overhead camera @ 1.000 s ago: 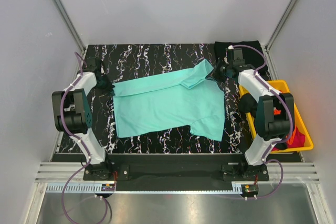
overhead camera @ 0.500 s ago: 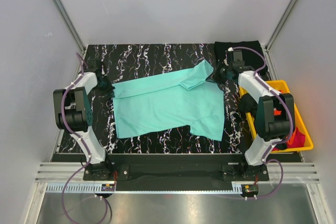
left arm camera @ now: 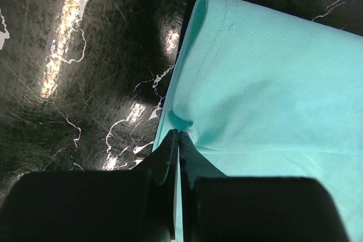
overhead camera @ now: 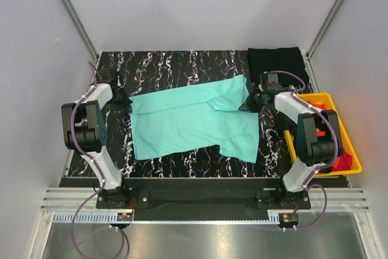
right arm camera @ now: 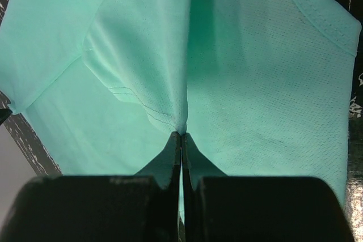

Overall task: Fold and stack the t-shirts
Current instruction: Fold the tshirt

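Observation:
A light teal t-shirt [overhead camera: 188, 121] lies spread across the black marbled table [overhead camera: 163, 65]. My left gripper [overhead camera: 125, 101] is shut on its left edge; the left wrist view shows the cloth [left arm camera: 266, 83] pinched at the fingertips [left arm camera: 179, 134]. My right gripper [overhead camera: 253, 97] is shut on the shirt's far right edge, lifting a fold; in the right wrist view the teal cloth [right arm camera: 238, 72] bunches at the fingertips [right arm camera: 181, 134]. A black t-shirt [overhead camera: 274, 60] lies folded at the far right corner. Orange [overhead camera: 326, 107] and magenta [overhead camera: 343, 159] cloth sits in the yellow bin.
A yellow plastic bin [overhead camera: 351, 150] stands at the table's right edge, beside the right arm. White walls and metal frame posts enclose the table on three sides.
My right gripper has moved toward me with the teal shirt's far right part, pulling that fold down. My left gripper has barely shifted.

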`<action>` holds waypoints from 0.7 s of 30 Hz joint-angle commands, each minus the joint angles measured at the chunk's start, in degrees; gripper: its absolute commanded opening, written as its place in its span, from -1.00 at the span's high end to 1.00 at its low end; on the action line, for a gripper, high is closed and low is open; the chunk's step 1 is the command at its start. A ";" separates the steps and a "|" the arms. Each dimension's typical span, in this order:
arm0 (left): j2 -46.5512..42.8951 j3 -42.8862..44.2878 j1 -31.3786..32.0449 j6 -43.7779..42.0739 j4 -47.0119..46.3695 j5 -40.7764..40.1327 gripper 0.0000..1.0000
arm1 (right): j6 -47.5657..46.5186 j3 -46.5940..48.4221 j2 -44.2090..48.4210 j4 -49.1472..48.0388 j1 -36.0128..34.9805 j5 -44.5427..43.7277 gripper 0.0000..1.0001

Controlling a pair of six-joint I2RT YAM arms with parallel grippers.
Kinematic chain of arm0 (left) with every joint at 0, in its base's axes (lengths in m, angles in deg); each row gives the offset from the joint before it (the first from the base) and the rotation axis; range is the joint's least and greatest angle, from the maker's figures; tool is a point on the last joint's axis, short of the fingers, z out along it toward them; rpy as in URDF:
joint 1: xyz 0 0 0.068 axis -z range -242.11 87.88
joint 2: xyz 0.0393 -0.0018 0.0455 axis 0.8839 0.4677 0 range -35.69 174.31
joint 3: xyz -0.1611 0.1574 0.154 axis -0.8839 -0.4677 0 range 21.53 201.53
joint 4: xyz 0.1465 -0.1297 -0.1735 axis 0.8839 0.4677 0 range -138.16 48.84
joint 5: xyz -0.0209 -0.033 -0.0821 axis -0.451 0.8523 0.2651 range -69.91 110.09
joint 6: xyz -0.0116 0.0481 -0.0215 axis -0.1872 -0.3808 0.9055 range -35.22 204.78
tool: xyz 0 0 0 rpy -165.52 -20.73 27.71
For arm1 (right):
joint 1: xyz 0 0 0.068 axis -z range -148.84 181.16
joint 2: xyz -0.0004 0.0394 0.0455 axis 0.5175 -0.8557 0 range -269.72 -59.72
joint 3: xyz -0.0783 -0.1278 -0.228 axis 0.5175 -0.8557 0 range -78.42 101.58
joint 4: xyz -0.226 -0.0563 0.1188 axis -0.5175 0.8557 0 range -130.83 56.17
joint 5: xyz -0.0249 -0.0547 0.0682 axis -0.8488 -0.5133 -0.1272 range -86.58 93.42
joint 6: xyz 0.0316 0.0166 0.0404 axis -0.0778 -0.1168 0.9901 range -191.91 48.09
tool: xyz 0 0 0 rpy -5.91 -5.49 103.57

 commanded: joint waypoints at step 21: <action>-5.13 8.64 0.41 3.64 -0.82 10.11 0.13 | -10.42 33.96 -18.81 10.06 0.76 -7.74 0.07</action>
